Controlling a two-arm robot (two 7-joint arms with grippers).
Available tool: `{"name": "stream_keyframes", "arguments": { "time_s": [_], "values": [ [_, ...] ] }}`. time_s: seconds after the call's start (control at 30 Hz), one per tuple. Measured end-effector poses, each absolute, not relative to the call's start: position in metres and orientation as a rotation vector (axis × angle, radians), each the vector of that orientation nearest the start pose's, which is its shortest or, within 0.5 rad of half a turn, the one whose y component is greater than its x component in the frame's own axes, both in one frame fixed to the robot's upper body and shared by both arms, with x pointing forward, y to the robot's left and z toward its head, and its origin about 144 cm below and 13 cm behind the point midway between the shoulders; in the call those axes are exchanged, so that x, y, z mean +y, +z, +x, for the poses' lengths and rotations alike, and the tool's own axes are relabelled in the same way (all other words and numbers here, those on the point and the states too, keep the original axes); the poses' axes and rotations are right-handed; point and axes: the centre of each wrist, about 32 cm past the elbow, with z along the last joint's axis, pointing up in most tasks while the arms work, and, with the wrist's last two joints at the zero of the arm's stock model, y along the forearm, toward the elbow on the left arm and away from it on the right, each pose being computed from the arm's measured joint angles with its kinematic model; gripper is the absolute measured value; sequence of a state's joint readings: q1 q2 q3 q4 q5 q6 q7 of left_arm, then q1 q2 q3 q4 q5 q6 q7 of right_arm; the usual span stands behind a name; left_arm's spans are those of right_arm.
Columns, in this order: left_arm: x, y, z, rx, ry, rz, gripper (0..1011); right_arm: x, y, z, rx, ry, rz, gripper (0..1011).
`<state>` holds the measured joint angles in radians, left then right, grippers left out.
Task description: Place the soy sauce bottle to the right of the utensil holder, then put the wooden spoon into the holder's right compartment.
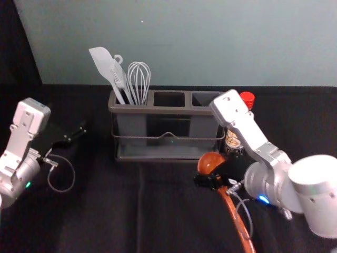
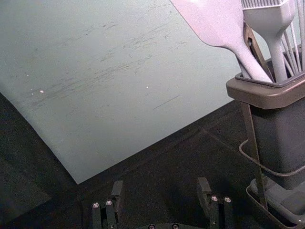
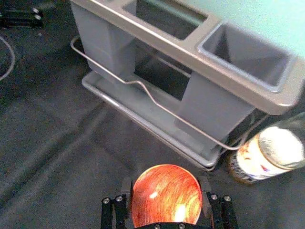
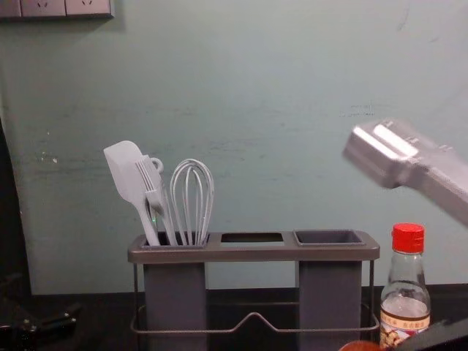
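One opening to hit: ahead, slightly left of right end effector (image 3: 166, 189), and higher up.

Right end effector: in front of utensil holder (image 1: 168, 110), low, near its right end. Closed on wooden spoon (image 1: 235, 219), apparently at the neck, just under the bowl (image 1: 210, 162). Long axis: from the bowl at the far end, back toward the robot and a bit to its right along the handle. Exact tilt: can't tell. Target: right compartment (image 4: 330, 285), beyond the bowl, with its mouth above grip height. Much nearer to right arm (image 1: 274, 174) than to left arm (image 1: 18, 139), so no handover needed, probably.

Soy sauce bottle (image 4: 406, 291): upright, just beside the holder on its right. First half of task: looks done. Close to the approach path, so worth avoiding with the wrist or forearm.

Next, likely: raise spoon well over the rim, shift forward and slightly left, bring the handle to vertical with its free end down, then lower into the opening. Main risk: catching the handle end on the front rim or wire rail (image 4: 219, 330) if too low or still slanted.

Left end effector (image 2: 160, 190): idle, off to the left of the holder, spread wide and empty.
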<state>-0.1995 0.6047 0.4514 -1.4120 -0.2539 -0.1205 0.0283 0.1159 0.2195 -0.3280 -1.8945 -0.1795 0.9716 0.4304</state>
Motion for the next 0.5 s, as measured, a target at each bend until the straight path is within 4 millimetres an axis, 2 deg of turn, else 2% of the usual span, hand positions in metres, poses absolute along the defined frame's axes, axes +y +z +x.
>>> {"name": "stream_keyframes", "arguments": {
  "time_s": [0.1,0.33,0.5],
  "values": [
    [0.310,1.140,0.489,-0.285,1.248,0.304,1000,-0.183,1.252,0.434,0.106,-1.004,-0.656,838],
    [0.310,1.140,0.489,-0.285,1.248,0.304,1000,-0.197,1.246,0.409,-0.032,-1.076,-0.548,838],
    [0.310,1.140,0.489,-0.285,1.248,0.304,1000,-0.211,1.236,0.390,-0.192,-1.120,-0.386,838]
  ]
}}
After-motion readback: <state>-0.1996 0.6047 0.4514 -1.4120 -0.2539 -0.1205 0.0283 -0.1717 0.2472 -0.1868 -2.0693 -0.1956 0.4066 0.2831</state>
